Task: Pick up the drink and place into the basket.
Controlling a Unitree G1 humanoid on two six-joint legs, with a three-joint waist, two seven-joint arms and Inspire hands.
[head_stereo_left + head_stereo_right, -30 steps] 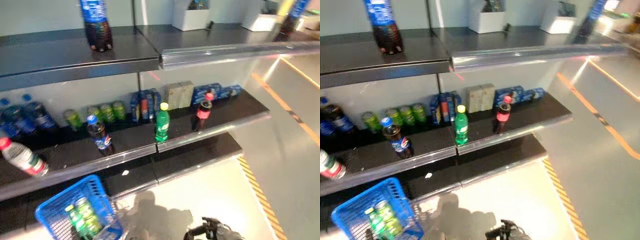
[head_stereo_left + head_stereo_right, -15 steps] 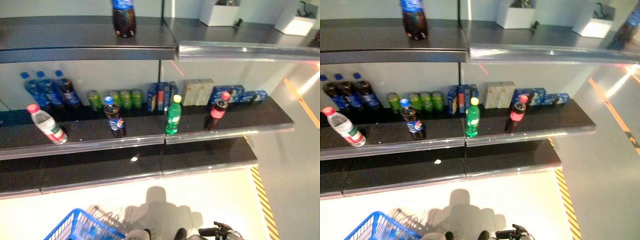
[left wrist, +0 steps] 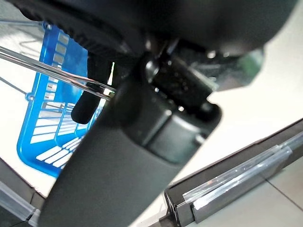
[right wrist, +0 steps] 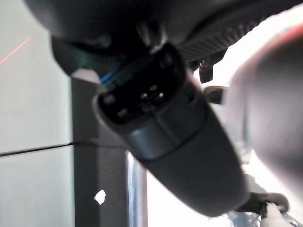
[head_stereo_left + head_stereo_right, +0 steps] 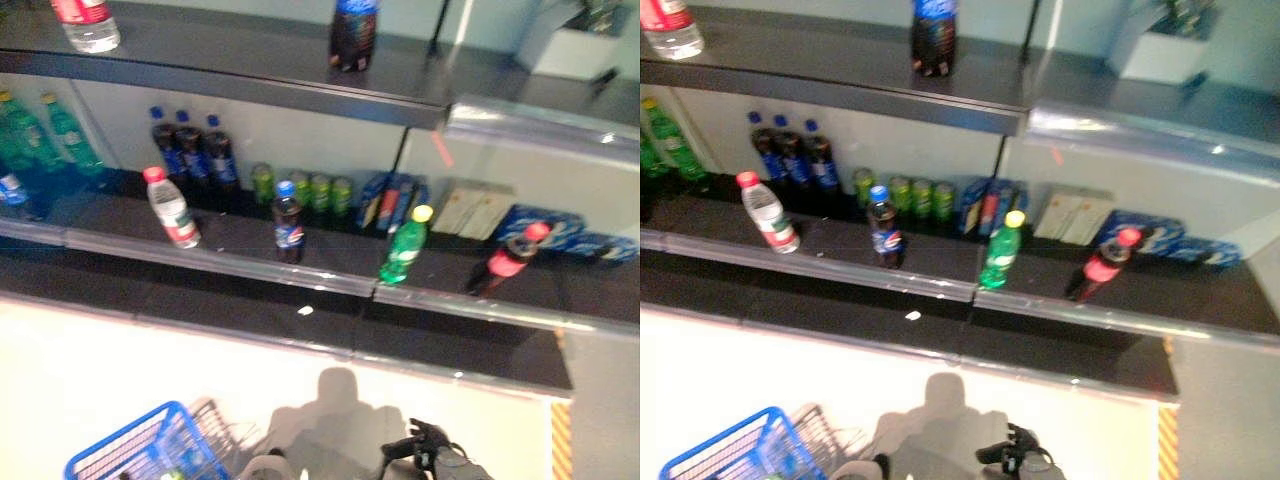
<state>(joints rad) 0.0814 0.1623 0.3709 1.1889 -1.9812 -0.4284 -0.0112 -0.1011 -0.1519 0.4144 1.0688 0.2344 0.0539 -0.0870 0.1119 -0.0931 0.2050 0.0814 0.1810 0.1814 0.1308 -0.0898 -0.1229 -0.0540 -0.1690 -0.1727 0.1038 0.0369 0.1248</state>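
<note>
The blue basket (image 5: 150,448) hangs low at the left, in front of the shelves. My left hand (image 3: 142,142) is shut on its thin wire handles (image 3: 47,71). My right hand (image 5: 430,458) hangs low on the right with relaxed fingers and holds nothing. Drinks stand on the middle shelf (image 5: 250,262): a clear water bottle with a red cap (image 5: 172,208), a dark bottle with a blue cap (image 5: 288,222), a green bottle with a yellow cap (image 5: 404,246) and a dark bottle with a red cap (image 5: 505,260). Both hands are well short of the shelf.
Green cans (image 5: 310,190) and dark bottles (image 5: 190,150) line the back of the middle shelf, with blue boxes (image 5: 560,235) at the right. A dark bottle (image 5: 352,35) and a water bottle (image 5: 85,20) stand on the top shelf. A low bottom shelf (image 5: 300,325) juts out over pale floor.
The whole picture has shifted, so the camera has turned left: more of the shelves' left end shows. The drinks stand as before. The basket and my right hand stay low.
</note>
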